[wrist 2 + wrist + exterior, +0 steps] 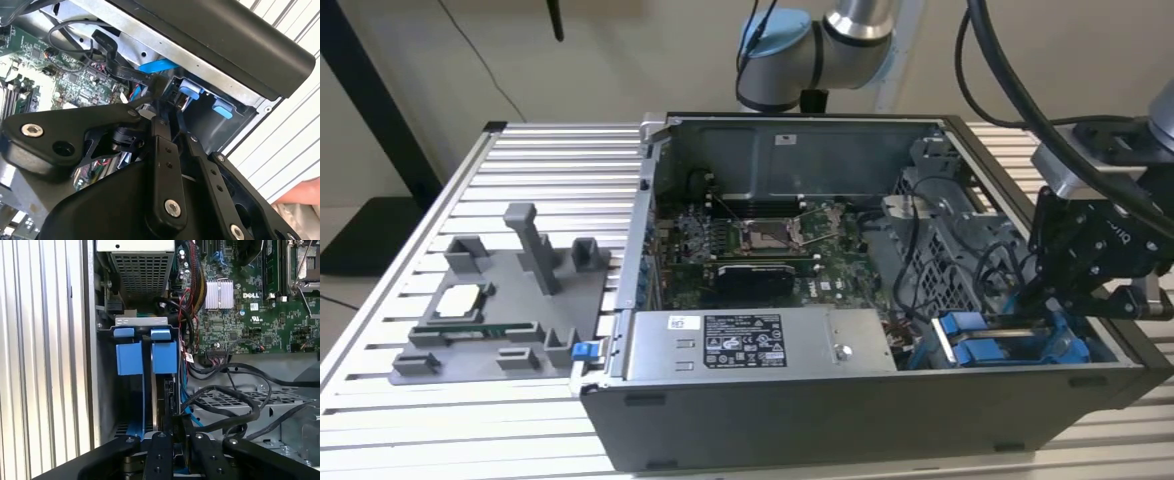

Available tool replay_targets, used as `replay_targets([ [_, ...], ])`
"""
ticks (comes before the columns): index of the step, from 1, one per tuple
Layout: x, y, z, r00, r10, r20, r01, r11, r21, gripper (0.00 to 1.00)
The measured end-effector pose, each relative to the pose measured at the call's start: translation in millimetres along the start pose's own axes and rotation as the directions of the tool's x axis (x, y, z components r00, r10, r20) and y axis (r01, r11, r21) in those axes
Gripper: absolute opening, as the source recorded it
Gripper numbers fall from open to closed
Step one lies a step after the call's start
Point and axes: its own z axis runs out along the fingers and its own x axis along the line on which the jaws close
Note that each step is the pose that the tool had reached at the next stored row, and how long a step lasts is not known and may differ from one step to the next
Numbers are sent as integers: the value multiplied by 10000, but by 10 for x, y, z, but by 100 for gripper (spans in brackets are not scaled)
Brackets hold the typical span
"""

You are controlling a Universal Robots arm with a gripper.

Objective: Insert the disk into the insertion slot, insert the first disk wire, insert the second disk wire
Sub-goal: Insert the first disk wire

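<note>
The disk [165,400] stands on edge inside the slot [140,321]. In the first wrist view it shows edge-on as a thin dark slab with a blue rail along one side. It sits in the bay behind one of the two blue tabs [164,356]. The bay behind the other tab is dark, and I cannot tell what it holds.

The gripper [175,432] is right at the disk's near edge. Its two black fingers [161,455] are drawn close together with the end of a black cable between them, so it pinches the cable. In the second wrist view the gripper [171,114] reaches into the slot [210,120], and the fingertips are hidden behind the linkage.

In the exterior view the gripper [1031,300] is lowered into the case [854,420] at the near corner on the exterior view's right. It hangs over the slot [1001,345] and its blue parts. Just beside the slot, towards the exterior view's left, lies the power-supply box [747,345], with the motherboard [761,240] behind it.

Black cables [225,405] loop over the perforated metal beside the slot, near the disk, and one of them runs to the fingers. The case stands on a slatted table [547,160]. Well apart, on the exterior view's left, a grey tray [507,310] holds small parts.
</note>
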Motion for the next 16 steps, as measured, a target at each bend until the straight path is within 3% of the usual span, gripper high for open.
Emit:
replay_targets([
  [5, 0, 0, 1, 10000, -77, -7, 77, 10000, 2, 0],
  [12, 5, -3, 66, 10000, -79, -4, 79, 10000, 8, 0],
  [13, 6, -4, 73, 10000, -80, 16, 80, 10000, 6, 100],
  [16, 7, -2, 50, 10000, -79, 9, 79, 10000, 3, 100],
])
